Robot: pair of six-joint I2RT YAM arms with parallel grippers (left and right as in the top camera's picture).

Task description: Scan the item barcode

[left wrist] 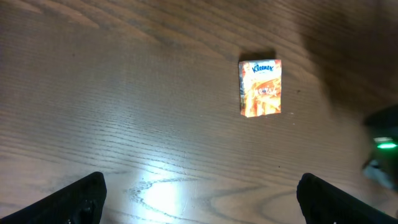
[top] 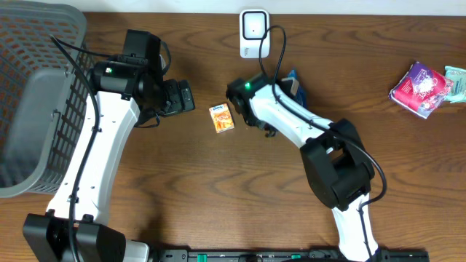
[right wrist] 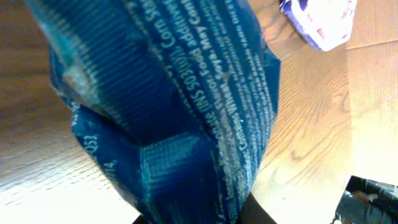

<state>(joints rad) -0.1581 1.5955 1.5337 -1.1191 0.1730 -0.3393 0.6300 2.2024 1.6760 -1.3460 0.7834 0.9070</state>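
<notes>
Inside the right end effector [top: 286, 85] pinching it, the blue packet [right wrist: 186, 112] may slip or crumple, hiding its barcode from the scanner [top: 253, 30].

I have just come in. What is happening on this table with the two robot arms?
The right gripper is shut on a crinkly dark blue plastic packet with white print, holding it just beside the small white scanner box at the far table edge. The left gripper hangs open near a small orange Kleenex tissue pack that lies flat on the wooden table, not touching it.
</notes>
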